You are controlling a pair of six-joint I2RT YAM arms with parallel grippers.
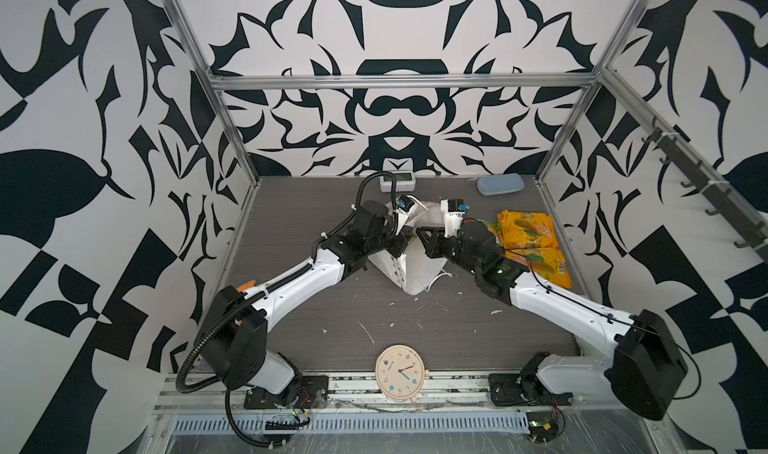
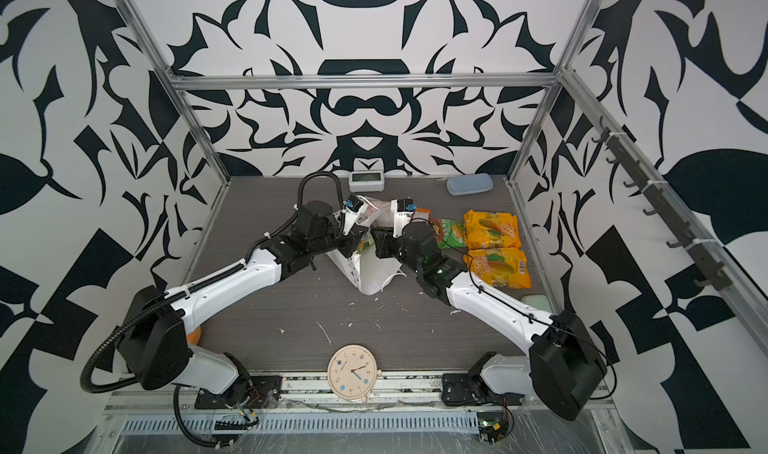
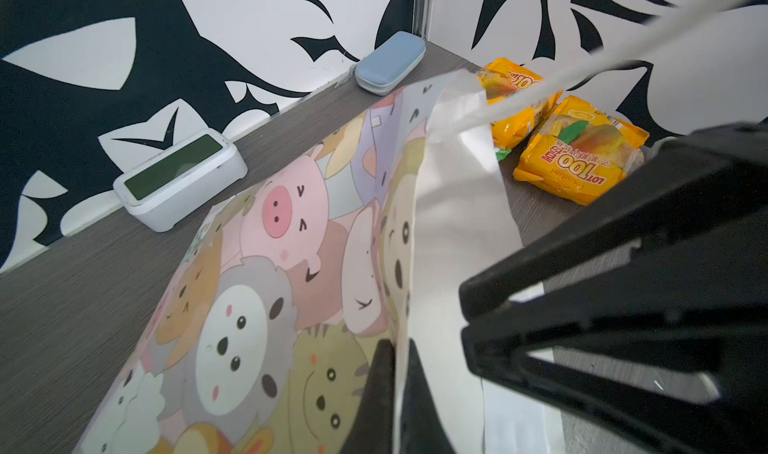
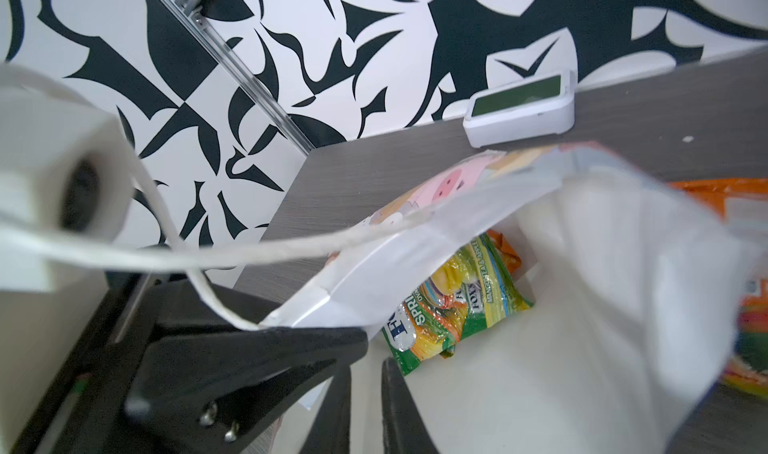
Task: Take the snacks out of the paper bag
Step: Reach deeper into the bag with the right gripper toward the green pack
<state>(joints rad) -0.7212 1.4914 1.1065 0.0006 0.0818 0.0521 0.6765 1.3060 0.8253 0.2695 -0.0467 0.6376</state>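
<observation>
The paper bag (image 1: pixel 417 275) lies on its side in the middle of the grey wood-grain table (image 1: pixel 311 306), between the two arms. Its wide face is smooth paper printed with pastel pigs, bears and cats; the inside is plain white. A white twisted cord handle (image 4: pixel 249 260) runs taut from its rim.

The left fingers (image 3: pixel 398 350), black and wedge-shaped, are clenched on the thin upper edge of the bag's mouth. The right fingers (image 4: pixel 368 377) reach into the mouth with a narrow gap between them. I cannot tell whether they pinch anything.

Inside the bag a crinkly green and yellow packet (image 4: pixel 453 302) marked "FOX'S" rests flat on the white lower wall, its glossy film catching the light.

Four packets lie on the table, right of the bag. Two puffy yellow-orange packets (image 1: pixel 525 227) (image 1: pixel 540 267) lie side by side, touching. Near them a green packet (image 2: pixel 451 231) and an orange packet (image 2: pixel 422 215) are partly hidden by the right wrist.

A white boxy digital clock (image 1: pixel 397 181) with rounded corners and a dark screen stands at the back wall. A blue-grey oblong case (image 1: pixel 500 184) lies in the back right corner. A round cream wall clock (image 1: pixel 401 373) lies flat at the front edge.
</observation>
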